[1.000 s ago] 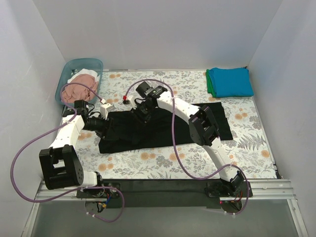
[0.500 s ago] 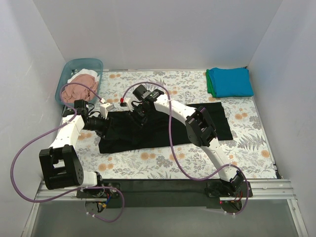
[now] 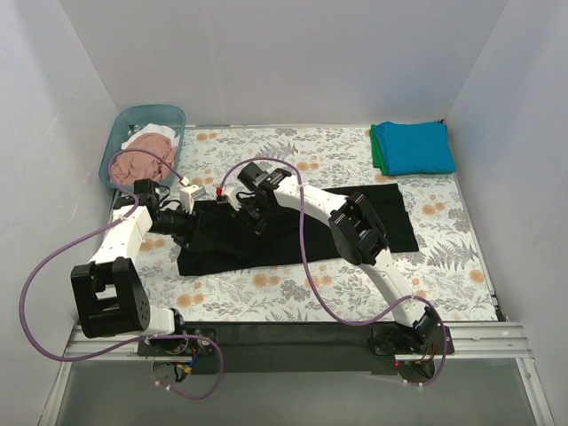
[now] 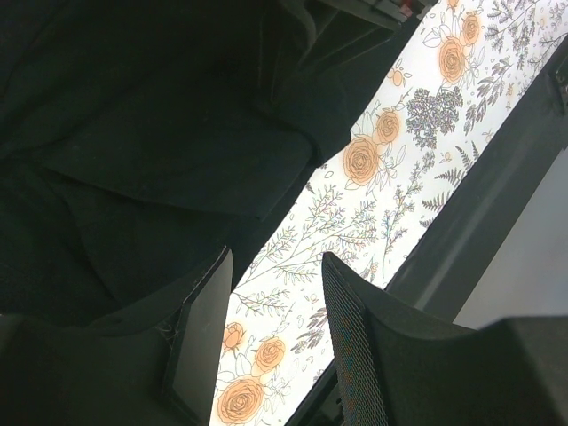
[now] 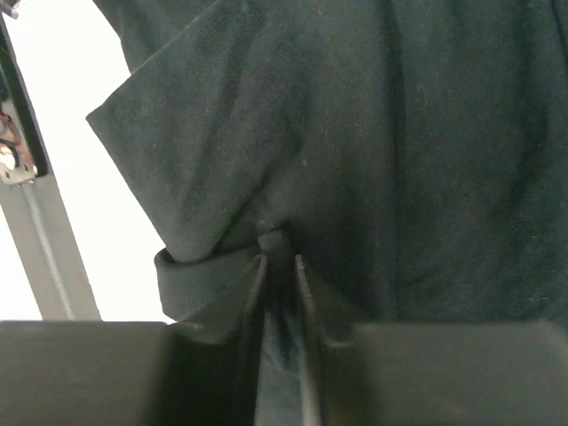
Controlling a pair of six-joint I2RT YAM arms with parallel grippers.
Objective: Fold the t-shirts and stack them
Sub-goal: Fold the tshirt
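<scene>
Right wrist view showed my right jaws nearly closed on a fold of the black t-shirt between them; left jaws gaped, empty. I judged it limp, best pinched at hems.

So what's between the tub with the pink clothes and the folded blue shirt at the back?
Nothing but bare floral table cloth lies between the tub and the folded blue shirt. The top view shows it.
</scene>
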